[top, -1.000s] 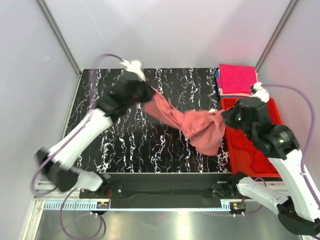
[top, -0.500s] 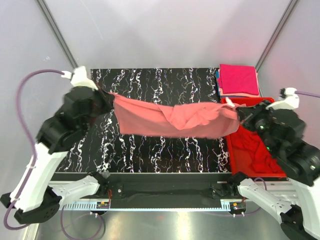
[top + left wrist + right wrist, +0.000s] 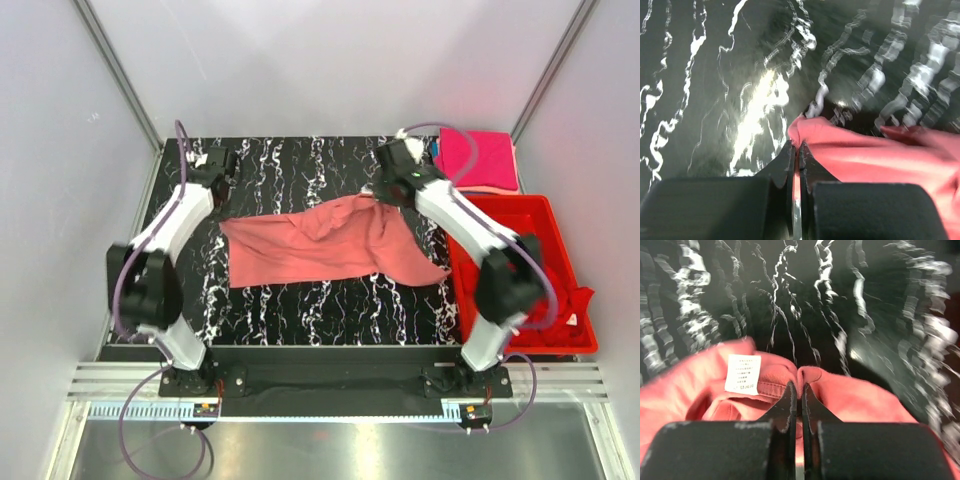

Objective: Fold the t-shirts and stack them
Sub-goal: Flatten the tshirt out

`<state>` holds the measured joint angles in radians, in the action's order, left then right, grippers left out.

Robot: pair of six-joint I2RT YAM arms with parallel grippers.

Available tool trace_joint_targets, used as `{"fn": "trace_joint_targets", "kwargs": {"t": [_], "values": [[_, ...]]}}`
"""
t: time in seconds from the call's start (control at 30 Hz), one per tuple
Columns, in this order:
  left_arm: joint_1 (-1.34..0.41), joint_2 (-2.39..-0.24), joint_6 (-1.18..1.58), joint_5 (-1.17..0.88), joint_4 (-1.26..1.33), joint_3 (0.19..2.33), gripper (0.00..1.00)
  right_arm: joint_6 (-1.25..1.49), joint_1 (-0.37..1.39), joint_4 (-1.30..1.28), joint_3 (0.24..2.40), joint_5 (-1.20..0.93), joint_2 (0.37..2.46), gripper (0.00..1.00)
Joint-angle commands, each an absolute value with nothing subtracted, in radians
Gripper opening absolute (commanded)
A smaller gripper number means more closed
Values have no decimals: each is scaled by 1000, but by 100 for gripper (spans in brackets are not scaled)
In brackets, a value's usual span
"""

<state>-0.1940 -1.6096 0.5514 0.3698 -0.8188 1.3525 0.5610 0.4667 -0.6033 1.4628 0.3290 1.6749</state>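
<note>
**A:** Where do we have the salmon-pink t-shirt (image 3: 320,245)?

**B:** We have it spread, wrinkled, across the middle of the black marbled surface (image 3: 300,160), between our two arms.

**A:** And our left end effector (image 3: 796,147)?

**B:** Its jaws are pinched together on the shirt's left edge. A thin fold of pink cloth runs between them, well above the surface.

**A:** The right end effector (image 3: 800,387)?

**B:** Clamped likewise, on the ribbed neckline, with the white label (image 3: 742,373) just beside it. From above we see it at the shirt's far right part, and the cloth falls away from it toward the near right.

**A:** What else do we see?

**B:** A folded magenta-pink t-shirt (image 3: 480,158) sits at the far right corner, on top of other folded cloth. Just nearer than that stands the red bin (image 3: 545,230). The shirt's right tip touches it or lies just beside it; we cannot tell which. A red garment (image 3: 572,298) lies bunched at the bin's right side. Both wrist views are blurred.
</note>
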Motion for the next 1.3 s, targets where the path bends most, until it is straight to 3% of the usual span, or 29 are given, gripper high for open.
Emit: {"fn": "trace_joint_targets", "kwargs": {"t": [0.0, 0.1, 0.3, 0.47, 0.77, 1.0, 1.13, 1.27], "values": [[-121, -1782, 511, 324, -752, 1488, 0, 528, 411, -526, 1661, 217, 1883, 0], [-69, -1861, 496, 310, -707, 1558, 0, 522, 376, -528, 1851, 138, 2101, 0], [-43, -1919, 450, 289, -707, 1738, 0, 509, 333, -704, 2238, 41, 2273, 0], [-51, -1748, 462, 259, -729, 1686, 0, 450, 331, -716, 2102, 50, 2021, 0], [-163, -1240, 451, 365, -839, 1510, 0, 422, 371, -788, 1602, 17, 1387, 0], [-241, -945, 462, 445, -1037, 1473, 0, 498, 408, -971, 1444, -38, 935, 0], [-242, -910, 457, 420, -1078, 1442, 0, 534, 405, -990, 1453, -43, 867, 0], [-242, -968, 425, 400, -967, 1327, 0, 535, 408, -853, 1350, -81, 970, 0]]}}
